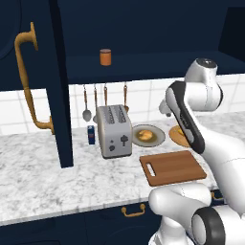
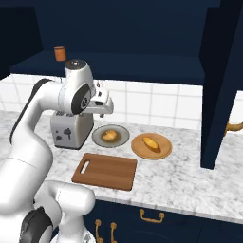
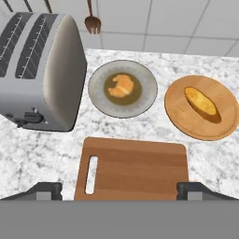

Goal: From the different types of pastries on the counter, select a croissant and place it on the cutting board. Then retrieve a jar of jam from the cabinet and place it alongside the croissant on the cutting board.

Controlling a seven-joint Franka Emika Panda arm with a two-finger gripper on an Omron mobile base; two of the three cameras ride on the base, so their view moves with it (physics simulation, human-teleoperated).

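Your end effector (image 3: 119, 190) hangs above the cutting board (image 3: 135, 170) with its jaws spread wide and nothing between them, so you can look down on both pastries before committing. The croissant (image 3: 121, 86) lies at the centre of a grey plate (image 3: 98, 100), just beyond the board's far edge and beside the toaster (image 3: 39, 74). The longer bread roll (image 3: 201, 103) rests on a round wooden plate (image 3: 179, 116) to the right (do not confuse it with the target). The board lies flat and bare on the marbled tabletop (image 1: 43, 177), handle slot toward the toaster, leaving room for two items. The jar of jam (image 1: 105, 57) stands upright on the shelf of the open navy cabinet (image 1: 143, 48), well above the tabletop. White tiles back the wall, with utensils (image 1: 86, 103) hanging behind the toaster
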